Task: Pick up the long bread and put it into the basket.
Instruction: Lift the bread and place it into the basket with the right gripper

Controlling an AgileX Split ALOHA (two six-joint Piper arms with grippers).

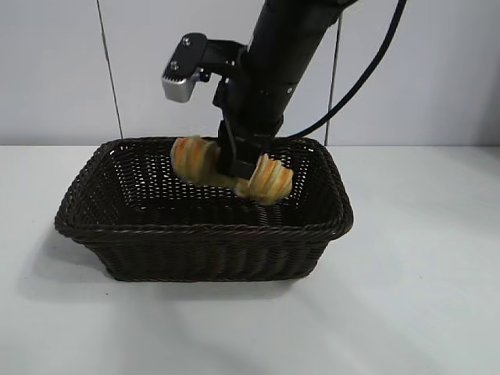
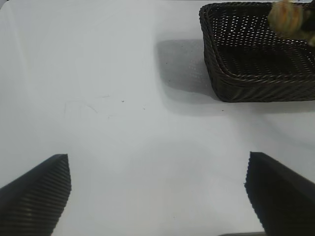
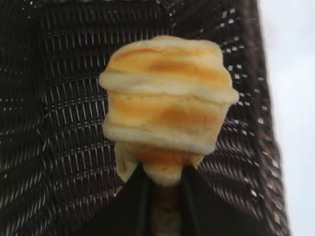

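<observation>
The long bread (image 1: pixel 269 178), golden-brown with orange and pale stripes, hangs inside the dark-brown wicker basket (image 1: pixel 203 230), level with its rim. My right gripper (image 1: pixel 238 168) is shut on the loaf's middle, so both ends stick out sideways. In the right wrist view the long bread (image 3: pixel 167 105) fills the centre, with one black finger (image 3: pixel 135 204) pinching from each side above the basket (image 3: pixel 54 98) weave. Off to the side of the basket (image 2: pixel 256 64), my left gripper (image 2: pixel 157 189) hovers open over bare table; an end of the long bread (image 2: pixel 285 17) shows there too.
The basket stands in the middle of a white table (image 1: pixel 422 266), with a pale wall behind it. Black cables (image 1: pixel 355 82) hang behind the right arm.
</observation>
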